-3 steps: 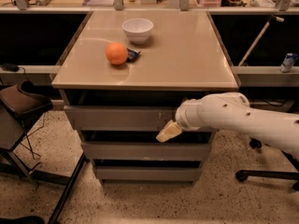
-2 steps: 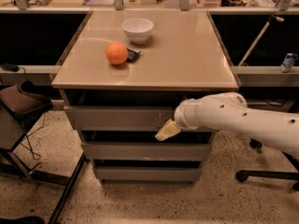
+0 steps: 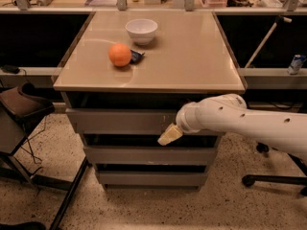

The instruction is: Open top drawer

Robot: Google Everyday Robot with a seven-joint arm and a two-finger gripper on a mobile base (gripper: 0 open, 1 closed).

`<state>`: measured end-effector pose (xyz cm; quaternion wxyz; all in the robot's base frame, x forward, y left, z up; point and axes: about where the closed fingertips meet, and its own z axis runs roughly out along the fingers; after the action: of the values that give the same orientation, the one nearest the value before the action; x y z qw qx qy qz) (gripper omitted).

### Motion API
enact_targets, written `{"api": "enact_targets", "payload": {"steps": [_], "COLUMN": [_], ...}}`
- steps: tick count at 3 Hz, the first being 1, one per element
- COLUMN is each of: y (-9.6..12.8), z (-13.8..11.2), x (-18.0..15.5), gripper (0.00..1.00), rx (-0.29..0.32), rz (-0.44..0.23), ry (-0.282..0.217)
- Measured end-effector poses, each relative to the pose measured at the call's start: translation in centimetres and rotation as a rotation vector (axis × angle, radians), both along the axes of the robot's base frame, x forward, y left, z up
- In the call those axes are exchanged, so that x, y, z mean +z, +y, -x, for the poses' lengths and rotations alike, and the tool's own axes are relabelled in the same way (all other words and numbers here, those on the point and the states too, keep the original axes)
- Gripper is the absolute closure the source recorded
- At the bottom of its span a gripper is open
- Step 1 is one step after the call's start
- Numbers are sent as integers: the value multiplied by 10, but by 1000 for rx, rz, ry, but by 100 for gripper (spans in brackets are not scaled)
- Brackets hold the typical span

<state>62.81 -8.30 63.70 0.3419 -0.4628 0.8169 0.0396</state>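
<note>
The top drawer (image 3: 120,120) is the uppermost grey flat front under the tan tabletop, with a dark gap above it. My gripper (image 3: 170,134) reaches in from the right on a white arm. Its cream-coloured tip sits at the lower edge of the top drawer's front, right of centre, over the dark gap below it.
An orange (image 3: 120,54), a white bowl (image 3: 141,30) and a small dark packet (image 3: 136,56) rest on the tabletop (image 3: 192,56). Two lower grey drawers (image 3: 144,155) sit beneath. A chair (image 3: 21,104) stands at left, and a chair base (image 3: 273,178) at right.
The gripper has shifted slightly left along the top drawer's front. The drawer front looks unmoved.
</note>
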Motion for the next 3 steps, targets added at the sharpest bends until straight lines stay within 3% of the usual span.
{"api": "enact_targets", "payload": {"steps": [1,3], "y": [0,0], "z": [0,0], "x": [0,0], "gripper": [19,65], "rx": [0,0], "rz": [0,0], "ry": [0,0]}}
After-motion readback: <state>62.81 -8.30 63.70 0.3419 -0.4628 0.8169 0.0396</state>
